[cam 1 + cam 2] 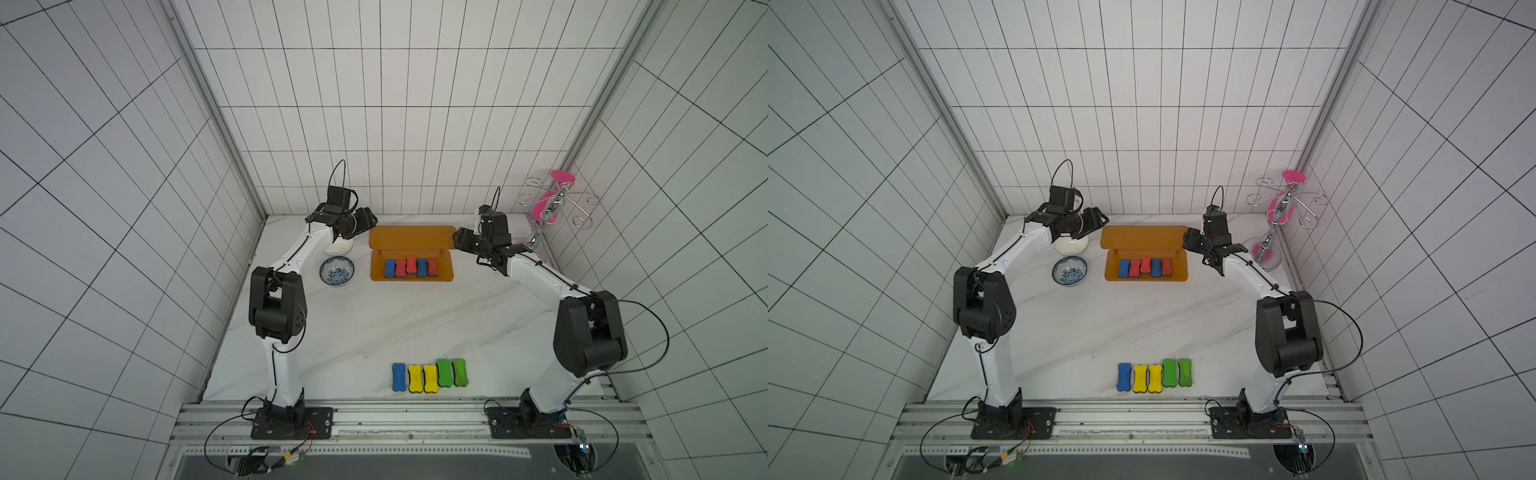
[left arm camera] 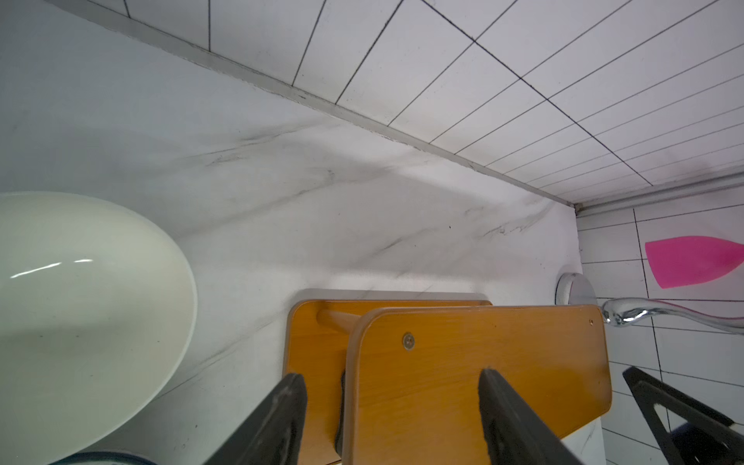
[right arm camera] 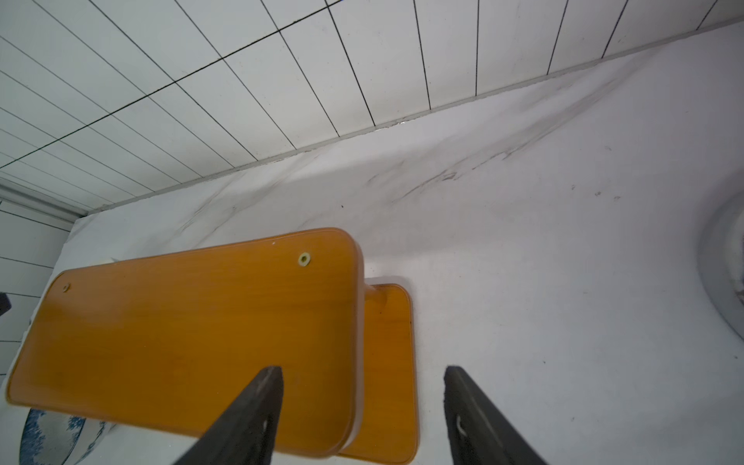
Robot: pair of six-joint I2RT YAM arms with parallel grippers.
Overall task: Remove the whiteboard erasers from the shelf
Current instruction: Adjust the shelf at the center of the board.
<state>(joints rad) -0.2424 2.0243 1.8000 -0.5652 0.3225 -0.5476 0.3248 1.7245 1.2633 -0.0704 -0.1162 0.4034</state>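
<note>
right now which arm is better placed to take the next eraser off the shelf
Right, narrowly. The right claw hangs open beside the shelf, close to the end red eraser. The left claw is open too, but looks further from the row and sits over the white bowl.

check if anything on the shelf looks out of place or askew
The middle red eraser on the lower board of the shelf breaks the line. It sits farther toward the back wall than the other four erasers, which form an even row. Nothing looks spilled or damaged.
</note>
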